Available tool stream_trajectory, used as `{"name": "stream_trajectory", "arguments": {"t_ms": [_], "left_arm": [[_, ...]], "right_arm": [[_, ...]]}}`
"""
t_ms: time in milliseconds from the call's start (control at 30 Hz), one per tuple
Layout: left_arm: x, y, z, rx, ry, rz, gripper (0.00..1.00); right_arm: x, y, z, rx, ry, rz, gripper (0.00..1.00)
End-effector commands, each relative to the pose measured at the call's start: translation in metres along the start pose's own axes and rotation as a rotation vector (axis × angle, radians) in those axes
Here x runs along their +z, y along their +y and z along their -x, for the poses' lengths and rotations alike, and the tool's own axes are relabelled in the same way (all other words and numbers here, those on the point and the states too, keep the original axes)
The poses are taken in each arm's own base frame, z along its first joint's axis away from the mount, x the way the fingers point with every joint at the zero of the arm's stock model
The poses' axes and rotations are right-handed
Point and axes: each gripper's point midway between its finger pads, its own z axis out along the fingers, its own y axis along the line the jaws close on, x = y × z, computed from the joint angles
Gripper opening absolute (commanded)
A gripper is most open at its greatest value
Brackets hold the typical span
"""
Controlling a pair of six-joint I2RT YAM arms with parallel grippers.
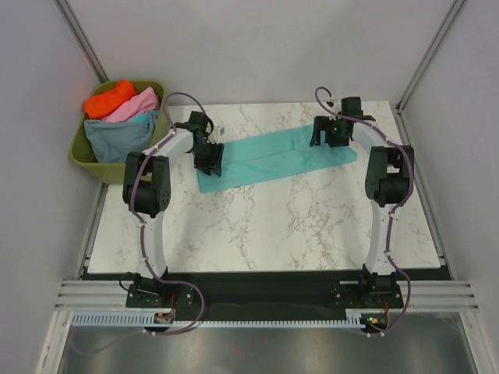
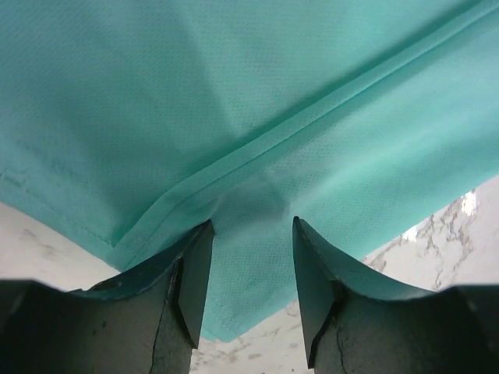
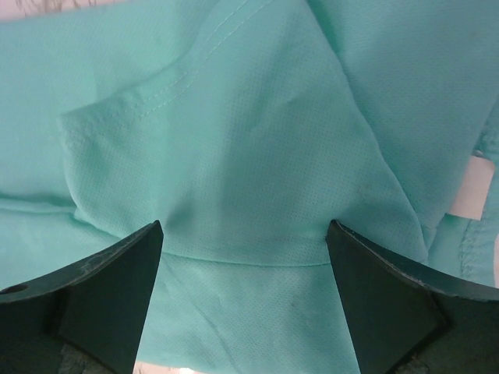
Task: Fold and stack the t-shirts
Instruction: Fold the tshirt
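Note:
A teal-green t-shirt lies folded into a long strip across the far part of the marble table. My left gripper is down at its left end. In the left wrist view the left gripper is open, with the shirt's hemmed corner lying between the jaws. My right gripper is down at the strip's right end. In the right wrist view it is wide open over the cloth. Orange, pink and slate blue-grey t-shirts lie bunched in the tub.
The olive-green tub stands off the table's far left corner, just behind the left arm. Grey walls close in the left, right and back sides. A white label shows on the shirt at the right of the right wrist view.

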Motion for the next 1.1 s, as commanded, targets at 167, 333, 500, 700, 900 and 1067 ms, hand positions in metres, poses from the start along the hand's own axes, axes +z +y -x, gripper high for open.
{"name": "stream_trajectory", "arguments": {"t_ms": [167,333,500,700,900,1067], "left_arm": [[-0.016,-0.06,-0.061,0.179,0.124,0.036,0.53],[-0.014,-0.093,-0.109,0.298,0.206,0.036,0.53],[-0.03,-0.119,-0.119,0.377,0.178,0.016,0.53],[-0.083,-0.132,-0.058,0.449,-0.021,0.067,0.55],[-0.1,-0.124,-0.034,0.453,-0.105,0.107,0.56],[-0.083,-0.077,-0.043,0.329,-0.041,0.13,0.58]], "right_arm": [[0.045,0.001,0.013,0.013,-0.006,0.031,0.95],[0.054,0.017,0.047,-0.027,-0.087,0.051,0.95],[0.04,0.032,0.074,-0.051,-0.154,0.059,0.96],[-0.02,0.035,0.106,-0.048,-0.245,0.021,0.96],[-0.063,0.034,0.106,-0.006,-0.272,0.02,0.97],[-0.066,0.026,0.076,0.066,-0.211,0.029,0.96]]}}
